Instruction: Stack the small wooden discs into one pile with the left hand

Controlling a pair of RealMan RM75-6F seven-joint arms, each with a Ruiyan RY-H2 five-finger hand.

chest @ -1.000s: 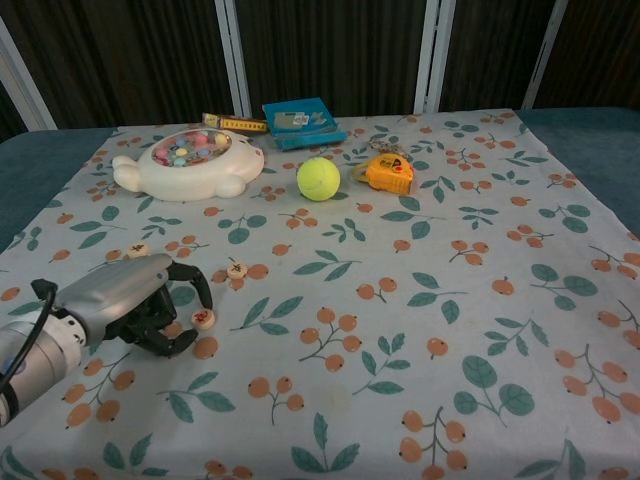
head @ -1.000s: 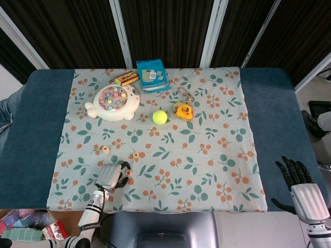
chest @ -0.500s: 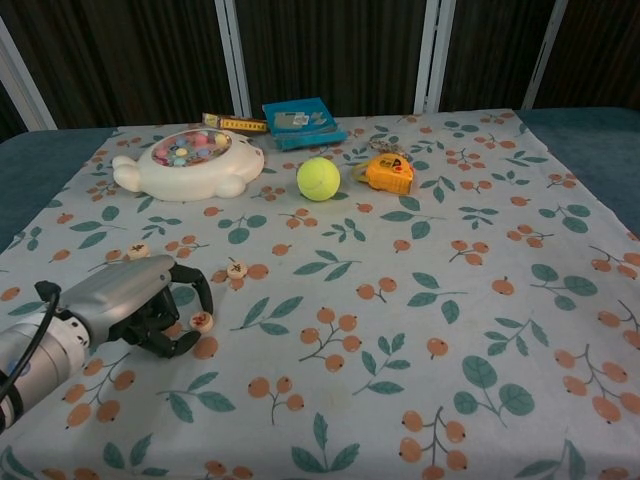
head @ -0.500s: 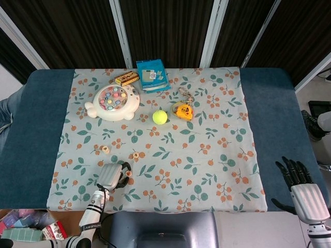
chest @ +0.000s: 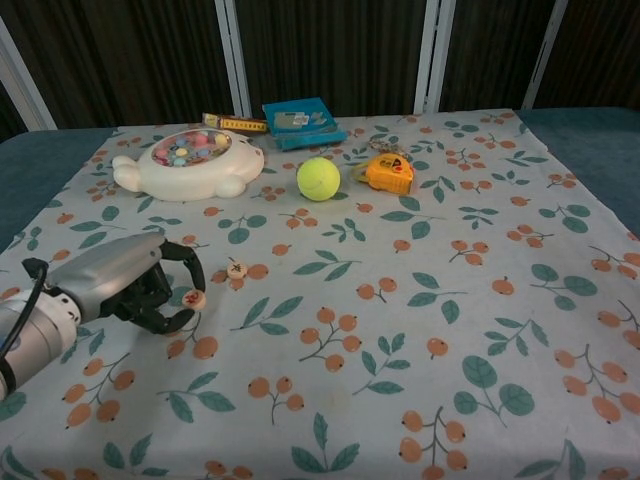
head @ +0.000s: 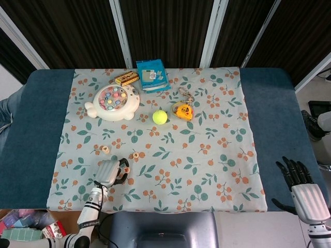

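Lifted and carried toward the far side, the disc (chest: 194, 298) that was pinched low by the near-left flowers a second ago is now riding higher, closer to its mates. The left hand (chest: 130, 284) is gripping it between curled fingertips, flat face up, the rest of the fingers arched around it like a cage; holding it level that way looks meant to let it settle flush on another disc. Just to the right and a touch farther away, a second disc (chest: 237, 268) is lying on the floral cloth (chest: 420, 300), and a small stack of discs is standing on the cloth just beyond the hand in the head view. A pile is already forming, so the stacking is looking under way, with that stack the likely landing spot.

Further out, the white fishing-game toy (chest: 190, 163) is sitting at the far left, with the tennis ball (chest: 318, 179) and the orange tape measure (chest: 388, 172) to its right and a blue box (chest: 303, 121) behind. Way off at the near right, the right hand (head: 300, 183) is idling beyond the table edge, fingers spread, holding nothing.
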